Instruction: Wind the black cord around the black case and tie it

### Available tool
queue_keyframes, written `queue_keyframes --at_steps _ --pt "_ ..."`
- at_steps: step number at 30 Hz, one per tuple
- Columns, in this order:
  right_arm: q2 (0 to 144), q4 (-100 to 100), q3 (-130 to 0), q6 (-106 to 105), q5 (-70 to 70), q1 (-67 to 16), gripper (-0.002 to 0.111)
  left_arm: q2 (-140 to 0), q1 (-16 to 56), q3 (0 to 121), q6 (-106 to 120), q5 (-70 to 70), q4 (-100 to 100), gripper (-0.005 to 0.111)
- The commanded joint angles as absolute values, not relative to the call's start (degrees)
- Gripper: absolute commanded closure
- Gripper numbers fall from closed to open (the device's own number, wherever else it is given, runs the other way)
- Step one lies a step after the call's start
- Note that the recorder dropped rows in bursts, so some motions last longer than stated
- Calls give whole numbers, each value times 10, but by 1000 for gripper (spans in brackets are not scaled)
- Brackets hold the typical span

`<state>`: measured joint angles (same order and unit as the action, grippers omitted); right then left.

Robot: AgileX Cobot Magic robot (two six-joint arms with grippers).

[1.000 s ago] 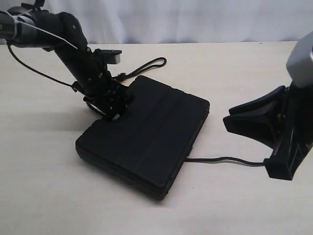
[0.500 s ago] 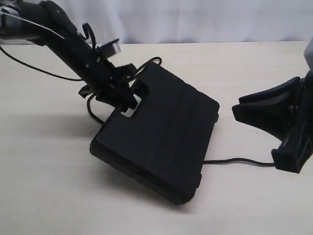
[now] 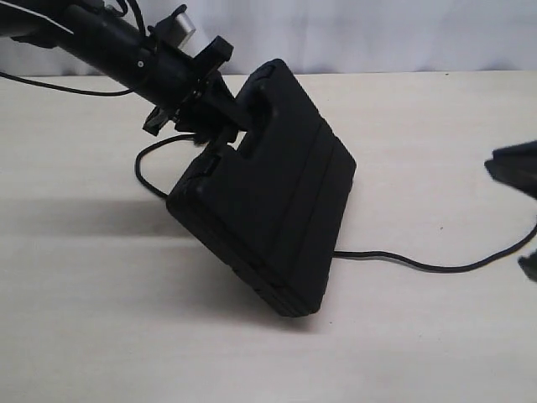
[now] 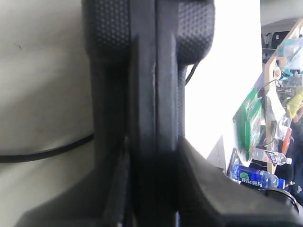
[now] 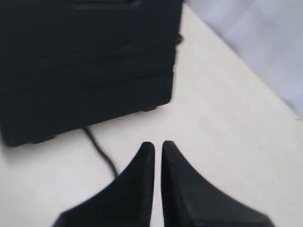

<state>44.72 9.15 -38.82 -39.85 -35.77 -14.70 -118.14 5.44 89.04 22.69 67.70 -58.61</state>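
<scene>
The black case (image 3: pixel 277 210) stands steeply tilted, its lower edge on the table and its handle end raised. My left gripper (image 3: pixel 222 117) is shut on the case's handle end; in the left wrist view the case edge (image 4: pixel 156 94) fills the gap between the jaws of the left gripper (image 4: pixel 154 161). The black cord (image 3: pixel 419 264) trails from under the case toward the right edge, and a loop of it (image 3: pixel 143 168) lies behind the case on the left. My right gripper (image 5: pixel 157 146) is shut with nothing seen between its tips, near the cord (image 5: pixel 99 149) and facing the case (image 5: pixel 85 61).
The pale wooden table (image 3: pixel 101 319) runs back to a white backdrop (image 3: pixel 377 34). In the exterior view only the tip of the right gripper (image 3: pixel 495 166) shows, at the right edge. A thin cable (image 3: pixel 50 88) hangs from the left arm.
The left gripper closed on the case's handle end and raised it from flat to steeply tilted. The right gripper drew back to the right and closed fully.
</scene>
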Motion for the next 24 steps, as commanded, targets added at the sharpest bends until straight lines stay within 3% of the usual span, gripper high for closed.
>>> queue_keyframes --at_steps 1,4,6,10,13,19,22,24 --pt "518 -271 -393 -109 -245 -148 103 -1171 58 893 219 671 -643 107" --pt "576 -620 -393 203 -337 -150 104 -1171 58 893 208 654 -643 107" --pt "603 -731 -393 331 -425 -181 104 -1171 59 893 207 645 -645 107" --pt "602 -672 -393 347 -462 -311 104 -1171 66 893 206 638 -651 107" --pt "603 -609 -384 420 -468 -456 104 -1171 75 893 204 634 -655 107" --pt "652 -756 -349 772 -572 -742 104 -1171 87 893 189 620 -665 107" --pt "690 -820 -343 880 -608 -824 103 -1171 89 893 165 613 -671 107" --pt "718 -839 -343 927 -580 -845 96 -1171 90 893 159 608 -671 107"
